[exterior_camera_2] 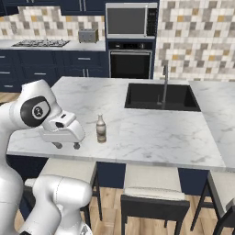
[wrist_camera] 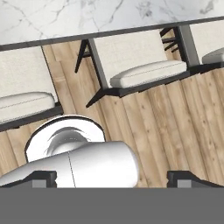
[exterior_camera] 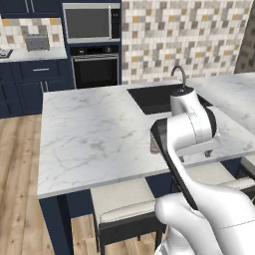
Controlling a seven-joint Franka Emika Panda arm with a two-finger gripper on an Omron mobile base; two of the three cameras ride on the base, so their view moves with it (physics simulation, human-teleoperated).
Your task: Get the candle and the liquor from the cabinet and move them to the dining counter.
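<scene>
The liquor [exterior_camera_2: 101,129], a small brownish bottle with a pale label, stands upright on the dining counter [exterior_camera_2: 151,135] near its front edge. My gripper [exterior_camera_2: 67,146] hangs just left of the bottle over the counter's edge, open, with nothing between its fingers. From the left side my arm covers most of the bottle, and the gripper [exterior_camera: 195,156] points down at the counter [exterior_camera: 89,139] front. The hand view looks down past the dark fingertips [wrist_camera: 184,177] at the floor and stools. The candle is out of view. Navy wall cabinets [exterior_camera: 30,7] line the back wall.
A black sink [exterior_camera_2: 160,96] with a curved faucet [exterior_camera_2: 165,81] sits at the back of the island. Cushioned stools [exterior_camera_2: 151,183] [wrist_camera: 140,61] stand under its front edge. An oven and microwave [exterior_camera: 92,22] are built into the far wall, with a toaster [exterior_camera_2: 87,35] on the worktop.
</scene>
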